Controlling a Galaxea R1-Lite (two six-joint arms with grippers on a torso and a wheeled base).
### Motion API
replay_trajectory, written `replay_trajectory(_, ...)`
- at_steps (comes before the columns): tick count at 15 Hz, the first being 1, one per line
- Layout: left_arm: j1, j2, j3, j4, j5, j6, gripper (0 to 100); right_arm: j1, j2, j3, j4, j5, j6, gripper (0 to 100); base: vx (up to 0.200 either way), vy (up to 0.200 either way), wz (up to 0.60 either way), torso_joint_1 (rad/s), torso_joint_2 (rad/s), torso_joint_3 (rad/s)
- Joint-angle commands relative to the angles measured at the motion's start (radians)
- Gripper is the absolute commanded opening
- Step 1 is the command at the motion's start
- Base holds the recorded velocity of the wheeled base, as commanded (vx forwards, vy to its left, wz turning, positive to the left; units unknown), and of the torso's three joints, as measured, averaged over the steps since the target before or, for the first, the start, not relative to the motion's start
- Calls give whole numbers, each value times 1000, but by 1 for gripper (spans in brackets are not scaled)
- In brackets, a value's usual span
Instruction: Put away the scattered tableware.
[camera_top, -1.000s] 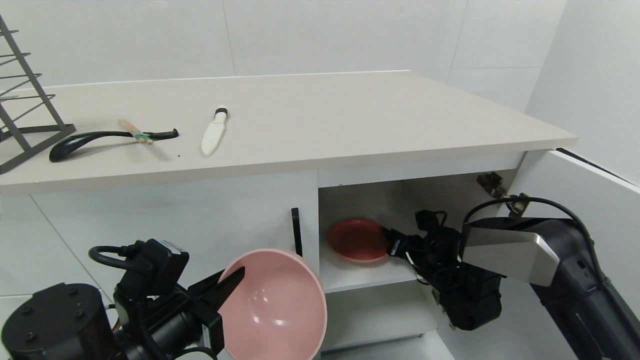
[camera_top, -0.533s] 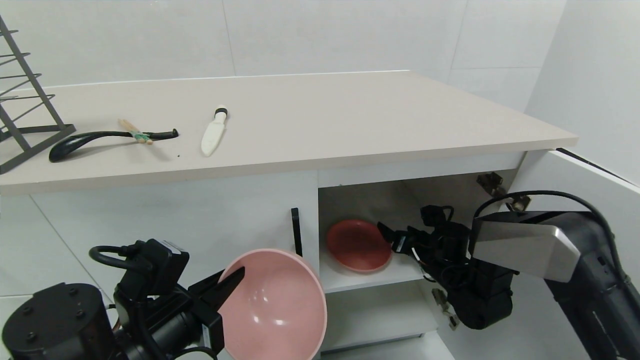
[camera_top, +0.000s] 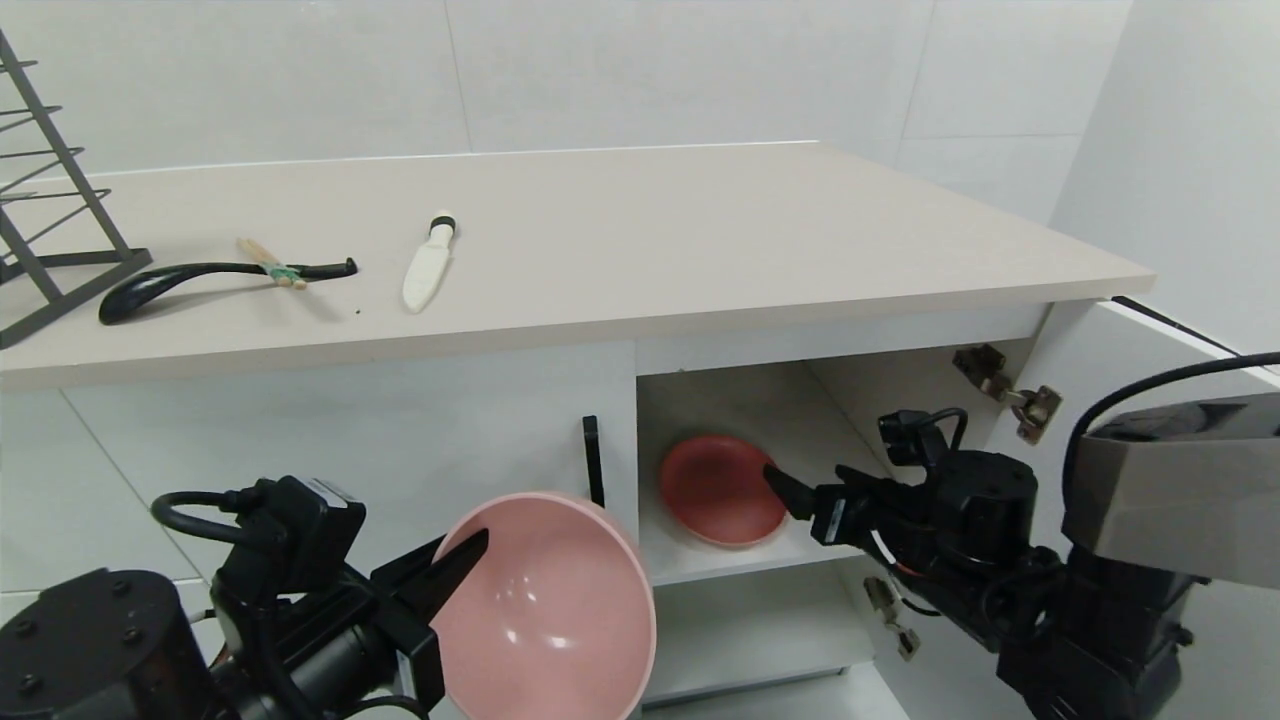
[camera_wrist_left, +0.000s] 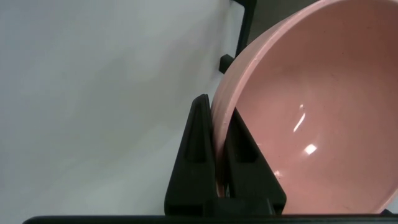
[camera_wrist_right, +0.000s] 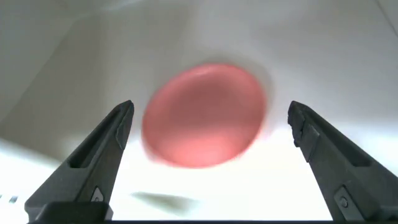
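- My left end effector (camera_wrist_left: 217, 155), low in front of the closed cabinet door, is clamped on the rim of the pink bowl (camera_top: 550, 610), which is tipped so its hollow faces the camera.
- My right end effector (camera_wrist_right: 209, 109) hangs at the mouth of the open cabinet, fingers spread wide apart and holding nothing.
- Just beyond its fingertips, a red plate (camera_top: 722, 488) lies on the cabinet's upper shelf (camera_top: 740, 560), apart from the fingers.
- On the counter (camera_top: 650, 240) above lie a black ladle (camera_top: 180, 277) with a pair of chopsticks (camera_top: 270, 262) across its handle, and near them a white knife (camera_top: 428, 264).
- A grey wire rack (camera_top: 50, 230) stands at the counter's left end.
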Motion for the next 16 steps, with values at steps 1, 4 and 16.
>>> replay_trajectory(1, -19, -20, 0, 2, 0, 1, 0, 77, -175, 137, -1, -6, -45, 100, 0, 0, 0, 0, 0, 0)
replay_trajectory(4, -35, -51, 0, -1, 6, 12, 0, 118, -300, 269, -1, -12, -226, 100, 0, 0, 0, 0, 0, 0)
replay_trajectory(16, -273, 247, -184, -120, 45, 191, 0, 115, -451, 309, -1, -10, -265, 100, 0, 0, 0, 0, 0, 0)
